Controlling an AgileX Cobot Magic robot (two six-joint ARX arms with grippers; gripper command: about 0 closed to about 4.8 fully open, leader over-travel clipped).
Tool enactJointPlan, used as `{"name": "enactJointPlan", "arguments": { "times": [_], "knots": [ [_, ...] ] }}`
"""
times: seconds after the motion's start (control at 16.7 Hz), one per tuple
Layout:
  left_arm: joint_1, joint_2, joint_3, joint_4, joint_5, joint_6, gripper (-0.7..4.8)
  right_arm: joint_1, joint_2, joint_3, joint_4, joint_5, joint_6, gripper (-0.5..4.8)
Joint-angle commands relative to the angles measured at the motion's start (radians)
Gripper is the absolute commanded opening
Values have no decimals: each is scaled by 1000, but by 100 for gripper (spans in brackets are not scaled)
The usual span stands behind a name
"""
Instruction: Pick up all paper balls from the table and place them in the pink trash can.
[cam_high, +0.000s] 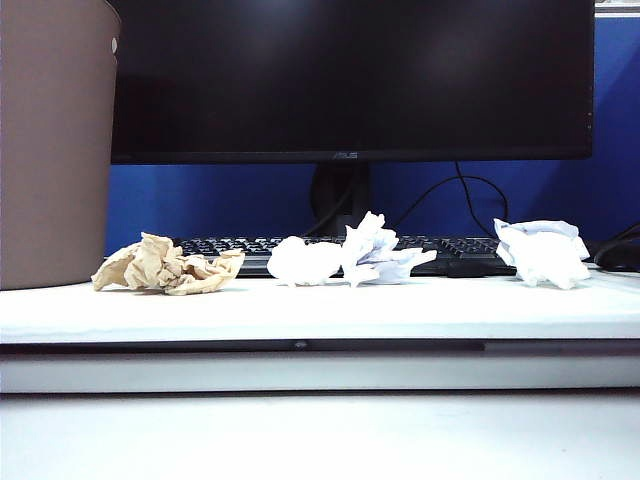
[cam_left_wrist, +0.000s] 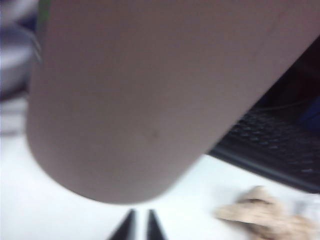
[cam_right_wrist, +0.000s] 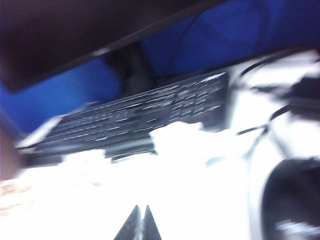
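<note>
So nothing is picked up yet: all four paper balls lie on the surface and I judge the task is at its very start. My left gripper (cam_left_wrist: 139, 225) shows only its two dark fingertips, nearly together with a thin gap and nothing between them; the pink trash can (cam_left_wrist: 150, 100) looms close in front of it, and the tan paper ball (cam_left_wrist: 265, 217) lies off to one side on the surface (cam_left_wrist: 60, 210), near but not touching. My right gripper (cam_right_wrist: 140, 225) is likewise closed to a sliver and empty, with a white paper ball (cam_right_wrist: 180, 137) ahead of it, blurred, just before the keyboard (cam_right_wrist: 140, 117). In the exterior view the tan ball sits nearest the can, two white balls (cam_high: 345, 260) touch mid-surface, and a fourth ball (cam_high: 542, 252) lies well apart. Next I would need to open one gripper and descend over the closest ball. Behind stand a dark monitor (cam_high: 350, 70) and a blue wall (cam_high: 200, 205).
</note>
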Motion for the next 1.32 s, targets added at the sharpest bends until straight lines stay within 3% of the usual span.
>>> {"name": "enactJointPlan", "arguments": {
  "times": [0.06, 0.12, 0.18, 0.3, 0.42, 0.48, 0.6, 0.72, 0.9, 1.02, 1.08, 1.14, 1.32],
  "knots": [
    [-2, -2, 0, 32, 214, -84, 33, 1, -2, 3, -83, -122, 99, -5],
    [-2, -2, 1, 34, 269, -92, 34, 1, -2, 3, -122, -151, 103, -5],
    [-2, -2, 3, 66, 384, -141, 33, 1, -2, 4, -172, -167, 102, -5],
    [-2, -2, 30, 135, 444, -240, 23, 1, -2, 7, -154, -167, 97, -5],
    [-2, -2, 66, 343, 570, -317, -6, 1, -2, 7, -154, -181, 97, -5],
    [-2, -2, 95, 404, 580, -363, -6, 1, -2, 7, -154, -196, 96, -5],
    [-2, 11, 204, 371, 608, -360, -6, 1, -2, 7, -154, -197, 93, -5],
    [-2, 84, 337, 347, 714, -301, -6, 1, -2, 7, -145, -193, 89, -5],
    [-2, 360, 666, 326, 924, -117, -6, 1, -2, 7, -106, -192, 87, -5],
    [-2, 544, 871, 207, 1017, 37, -6, 1, -2, 7, -97, -169, 82, -5],
    [-2, 697, 1043, -11, 993, 235, -6, 0, -2, 7, -83, -166, 83, -5],
    [-2, 805, 1170, -204, 898, 370, -6, 2, -2, 7, -74, -173, 83, -5],
    [-18, 1087, 1493, -668, 684, 629, -6, 3, -2, 7, -68, -256, 82, -5]
  ]
}}
